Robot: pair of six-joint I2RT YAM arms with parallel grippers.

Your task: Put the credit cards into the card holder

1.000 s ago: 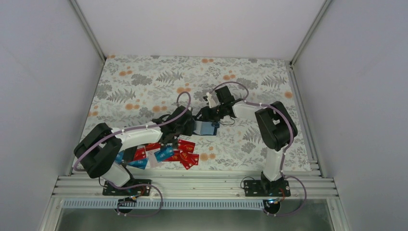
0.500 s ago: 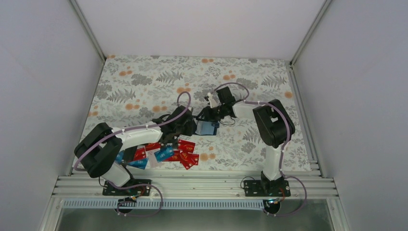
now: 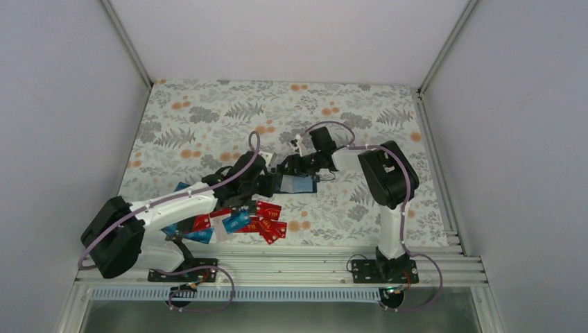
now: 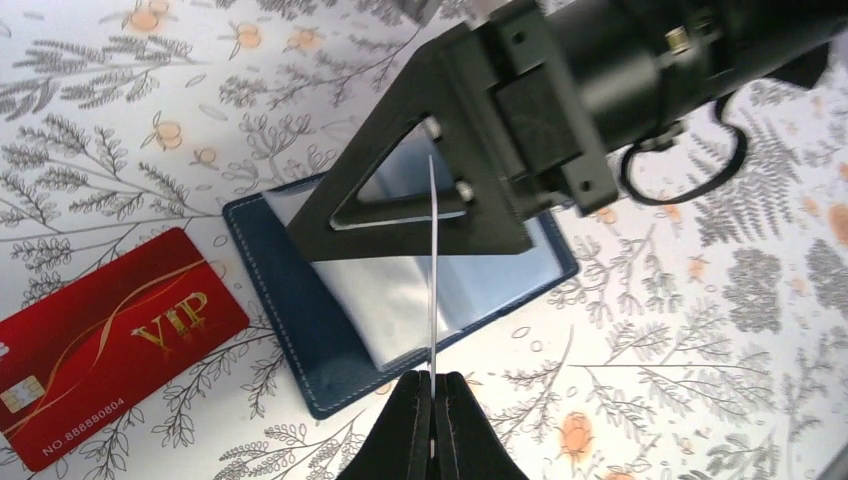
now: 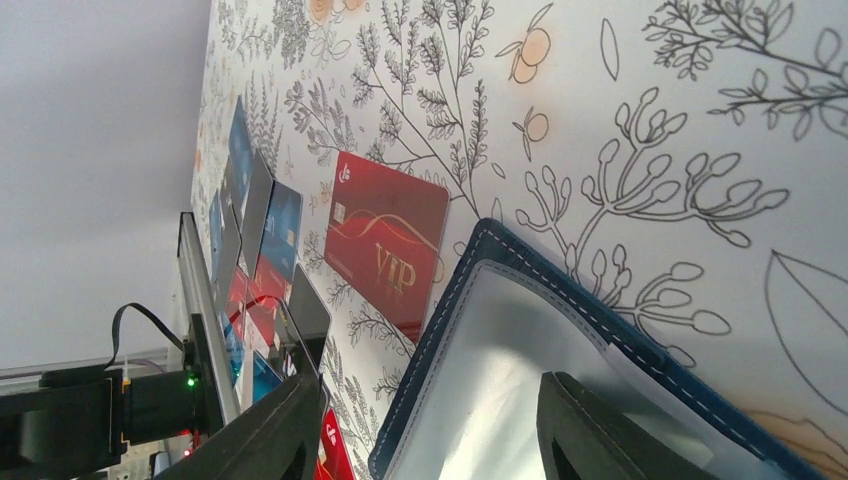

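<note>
Left tool (image 4: pixel 432 380) raised; card (image 4: pixel 432 262) pinched.

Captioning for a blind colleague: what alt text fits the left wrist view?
The left gripper pinches a thin card, seen edge-on, over the open navy card holder lying on the floral cloth. A black finger of the right gripper sits over the holder's clear sleeve; a red VIP card lies beside it.

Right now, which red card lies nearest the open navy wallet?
The red plastic VIP card lying alone beside the dark navy card holder; the others are piled farther off.
</note>
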